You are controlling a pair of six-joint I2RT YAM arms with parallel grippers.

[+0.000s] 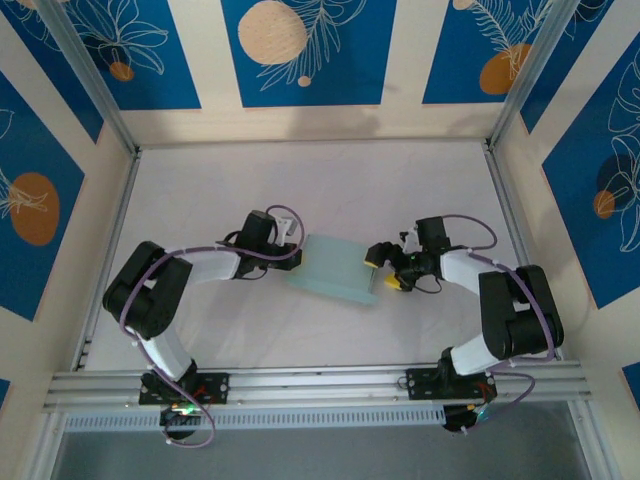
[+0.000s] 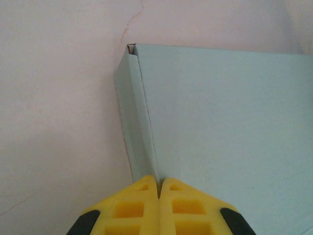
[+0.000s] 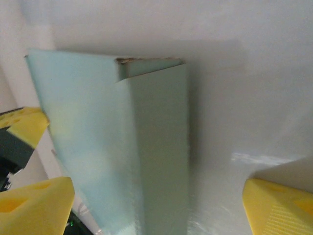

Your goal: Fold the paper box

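Note:
The paper box (image 1: pixel 335 266) lies mid-table as a pale mint-green slab with a low wall along its near right side. My left gripper (image 1: pixel 298 253) is at the box's left edge. Seen from the left wrist, the gripper (image 2: pixel 160 185) has its yellow fingers pressed together on the fold where a narrow side wall meets the broad top panel (image 2: pixel 220 122). My right gripper (image 1: pixel 383 270) is at the box's right edge, open. In the right wrist view the gripper (image 3: pixel 156 210) has its fingers spread wide to either side of the box's end wall (image 3: pixel 161 156), not touching it.
The white table (image 1: pixel 330 180) is bounded by aluminium rails on the left, the right and the front (image 1: pixel 320 385), with blue-patterned walls behind them. The left arm's yellow finger (image 3: pixel 24 125) shows at the far left of the right wrist view.

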